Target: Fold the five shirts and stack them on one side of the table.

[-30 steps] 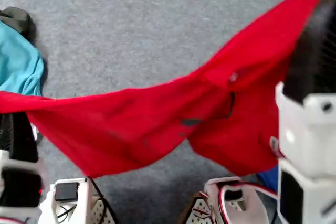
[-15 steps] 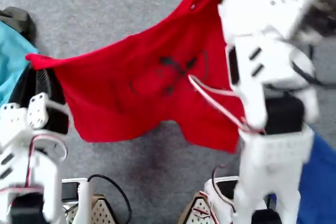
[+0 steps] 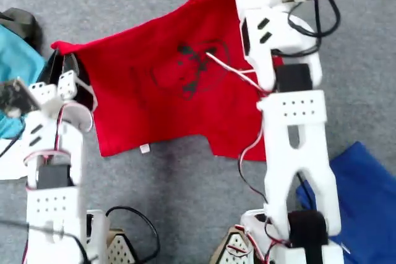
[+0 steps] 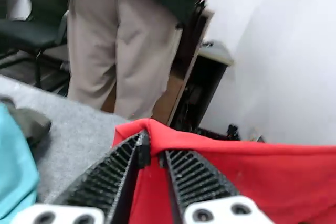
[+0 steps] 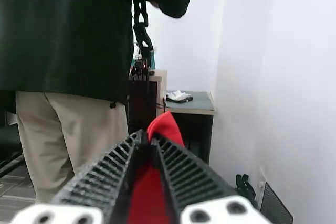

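- The left end effector (image 4: 151, 149) is shut tight on one top corner of the red shirt (image 3: 161, 91). The cloth is pinched between its two black fingers (image 4: 118, 169).
- The right end effector (image 5: 149, 142) is shut tight on the other top corner. A bit of red sticks up past its tips.
- The red shirt hangs stretched between the two arms, over the middle of the grey desk (image 3: 124, 10), with its picture side facing up.
- I think the job now is to lay the shirt down flat so it can be folded.
- To do it well, both pinches should stay tight and the top edge should stay pulled straight.
- Both arms should come down together and slowly, so no wrinkles form.
- The shirt should land apart from the teal shirt (image 3: 18, 69) on one side and the blue shirt (image 3: 362, 196) on the other.
- The white right arm covers part of the red shirt, so that side and its sleeve are hidden.
- I cannot tell if the bottom edge touches the desk yet.
- The teal and blue shirts are cut off at the edges.
- The dark cloth (image 3: 20, 21) by the teal shirt may be a shirt, but I cannot tell.
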